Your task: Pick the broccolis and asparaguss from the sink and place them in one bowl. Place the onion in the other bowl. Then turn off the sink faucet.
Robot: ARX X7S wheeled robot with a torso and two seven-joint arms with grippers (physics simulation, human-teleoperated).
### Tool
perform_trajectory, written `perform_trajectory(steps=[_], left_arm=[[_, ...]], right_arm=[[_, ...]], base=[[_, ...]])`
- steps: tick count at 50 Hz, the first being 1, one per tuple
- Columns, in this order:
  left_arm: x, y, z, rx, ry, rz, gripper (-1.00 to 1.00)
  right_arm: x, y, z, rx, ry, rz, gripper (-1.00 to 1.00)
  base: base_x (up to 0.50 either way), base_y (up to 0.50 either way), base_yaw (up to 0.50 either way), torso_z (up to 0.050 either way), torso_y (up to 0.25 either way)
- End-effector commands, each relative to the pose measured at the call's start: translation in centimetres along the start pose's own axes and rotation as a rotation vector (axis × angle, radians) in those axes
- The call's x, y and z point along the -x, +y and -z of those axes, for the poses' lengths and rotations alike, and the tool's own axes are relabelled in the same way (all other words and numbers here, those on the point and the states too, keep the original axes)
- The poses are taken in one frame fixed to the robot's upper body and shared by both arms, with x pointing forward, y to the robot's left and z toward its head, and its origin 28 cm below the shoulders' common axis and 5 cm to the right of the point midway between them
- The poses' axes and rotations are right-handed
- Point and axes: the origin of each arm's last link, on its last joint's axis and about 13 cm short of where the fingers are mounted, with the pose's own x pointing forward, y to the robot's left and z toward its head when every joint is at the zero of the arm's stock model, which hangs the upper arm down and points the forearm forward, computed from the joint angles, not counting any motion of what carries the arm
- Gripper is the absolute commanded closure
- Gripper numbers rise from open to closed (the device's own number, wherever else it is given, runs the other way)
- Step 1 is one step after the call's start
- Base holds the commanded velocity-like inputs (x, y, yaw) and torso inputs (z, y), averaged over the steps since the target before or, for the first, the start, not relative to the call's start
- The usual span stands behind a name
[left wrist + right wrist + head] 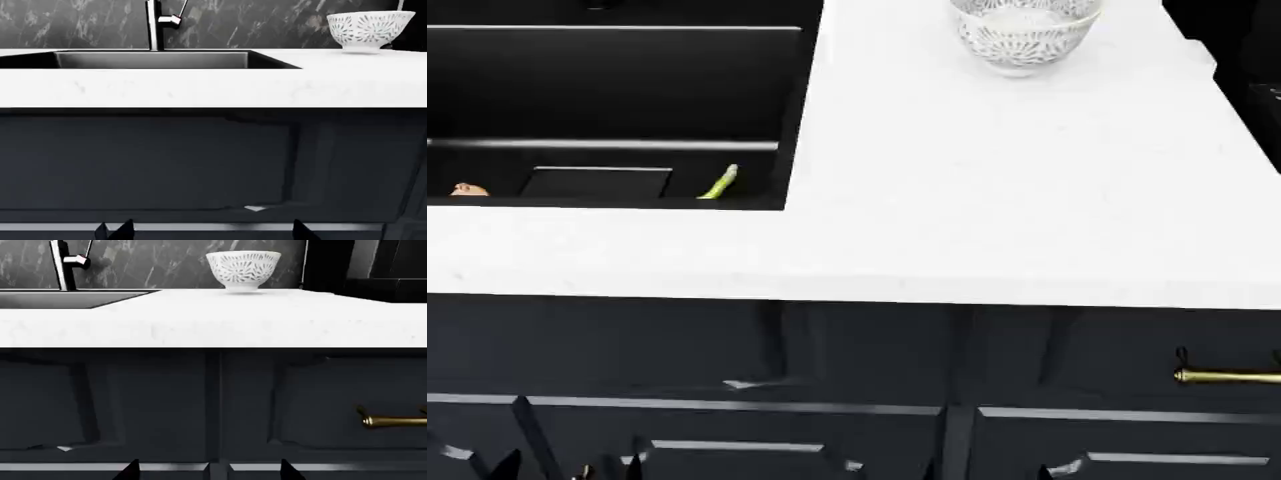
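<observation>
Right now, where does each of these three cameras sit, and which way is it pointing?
Head view: high on the robot, looking down over the counter into the sink, where an asparagus lies; dark arm parts show along the bottom edge.
Left wrist view: low, just above counter height, facing the cabinet front and faucet; only dark fingertips show.
Right wrist view: equally low, facing the cabinets and a brass handle; dark fingertips show.
Shared: all three see the patterned bowl; both wrist views see the faucet.
</observation>
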Motion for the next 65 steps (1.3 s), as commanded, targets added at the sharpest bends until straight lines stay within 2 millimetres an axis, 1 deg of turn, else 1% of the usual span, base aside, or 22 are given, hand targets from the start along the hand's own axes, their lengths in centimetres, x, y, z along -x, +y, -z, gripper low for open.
perform_trajectory(steps=[1,2,13,21,36,51,60,65], left_arm=[[-0.06,0.16,0.05,0.017,0.009,-0.007,-1.0],[-0.09,0.21,0.05,0.038,0.019,-0.004,-1.0],[-0.12,-0.15,0.1,0.028,0.023,0.001,-1.0],[-0.03,0.09,0.17,0.031,0.026,-0.003,-1.0],[0.01,-0.04,0.27,0.049,0.052,0.002,-1.0],[0.02,-0.07,0.33,0.044,0.06,-0.002,-1.0],[-0.03,0.06,0.32,0.056,0.068,0.003,-1.0],[-0.08,0.06,0.53,0.028,0.085,-0.008,-1.0]], right_arm=[[0.09,0.05,0.0,0.003,0.002,0.0,-1.0],[0.12,0.03,0.02,0.001,0.002,0.003,-1.0],[0.3,0.01,-0.03,-0.01,-0.006,0.006,-1.0],[0.25,0.04,-0.01,0.006,0.011,-0.002,-1.0],[0.3,0.01,-0.1,0.0,-0.003,0.005,-1.0],[0.32,0.01,-0.08,0.005,-0.002,0.007,-1.0],[0.3,0.04,-0.06,0.011,-0.003,0.009,-1.0],[0.33,0.03,-0.06,0.009,-0.002,0.01,-1.0]], base=[[0.0,0.0,0.0,0.0,0.0],[0.0,0.0,0.0,0.0,0.0],[0.0,0.0,0.0,0.0,0.0],[0.0,0.0,0.0,0.0,0.0],[0.01,0.5,0.0,0.0,0.0],[0.01,0.36,0.0,0.0,0.0],[0.0,0.0,0.0,0.0,0.0],[0.0,0.0,0.0,0.0,0.0]])
